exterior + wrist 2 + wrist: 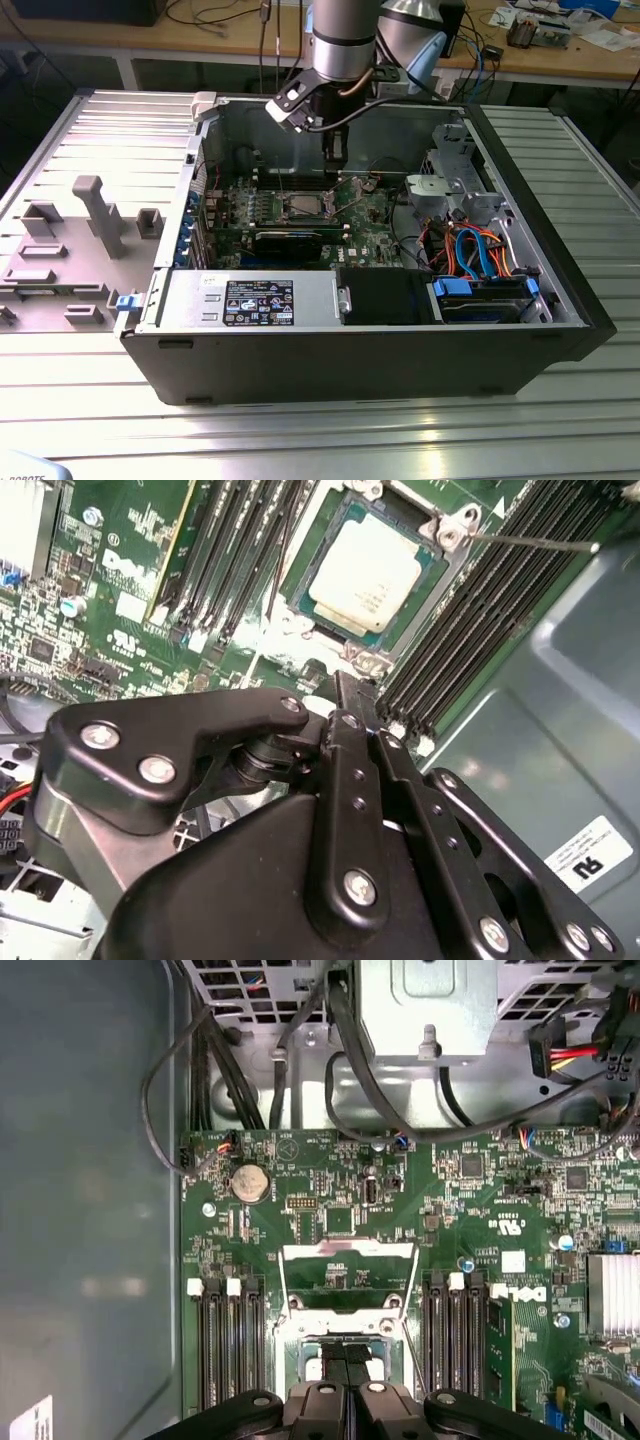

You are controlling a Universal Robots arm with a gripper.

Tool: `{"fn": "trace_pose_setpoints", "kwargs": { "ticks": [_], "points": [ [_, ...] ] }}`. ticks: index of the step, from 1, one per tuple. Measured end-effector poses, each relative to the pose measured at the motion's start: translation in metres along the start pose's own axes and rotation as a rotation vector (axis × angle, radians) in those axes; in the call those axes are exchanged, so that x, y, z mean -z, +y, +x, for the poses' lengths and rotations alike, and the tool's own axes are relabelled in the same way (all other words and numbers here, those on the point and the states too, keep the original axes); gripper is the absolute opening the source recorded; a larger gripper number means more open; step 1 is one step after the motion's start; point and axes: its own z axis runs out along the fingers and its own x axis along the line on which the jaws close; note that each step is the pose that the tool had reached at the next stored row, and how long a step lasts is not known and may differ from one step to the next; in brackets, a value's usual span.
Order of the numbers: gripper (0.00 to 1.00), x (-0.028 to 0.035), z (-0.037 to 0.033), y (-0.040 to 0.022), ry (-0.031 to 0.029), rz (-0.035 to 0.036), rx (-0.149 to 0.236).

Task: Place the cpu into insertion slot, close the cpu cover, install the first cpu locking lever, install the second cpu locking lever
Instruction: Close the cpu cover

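The cpu (365, 575) lies flat in the insertion slot (445, 528), its dull grey face up. In the exterior view the insertion slot (305, 207) sits mid-board inside the open computer case. The cpu cover (345, 1251) is swung back off the socket, and green board shows through its window. My gripper (346, 1345) hangs over the socket's edge nearest that cover, fingers shut together on nothing. In the exterior view my gripper (336, 158) hovers above the socket, a bit to that view's right. A thin wire locking lever (530, 542) sticks out from the socket corner, unlatched.
Black memory slots (225, 1340) flank the socket on both sides. Black cables (340, 1040) loop over the board's far end, below a metal drive cage (450, 185). A graphics card (290, 240) and power supply (245, 300) lie nearer the case's front wall. A grey fixture tray (80, 240) stands outside.
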Motion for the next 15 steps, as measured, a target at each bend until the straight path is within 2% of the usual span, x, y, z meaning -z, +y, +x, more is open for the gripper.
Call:
{"fn": "trace_pose_setpoints", "kwargs": {
  "ticks": [4, 15],
  "points": [
    [0.11, -0.0002, 0.0008, 0.0114, -0.0006, 0.0004, 0.000],
    [0.11, -0.0006, 0.0026, 0.0329, -0.0038, 0.0003, 0.000]
  ]
}}
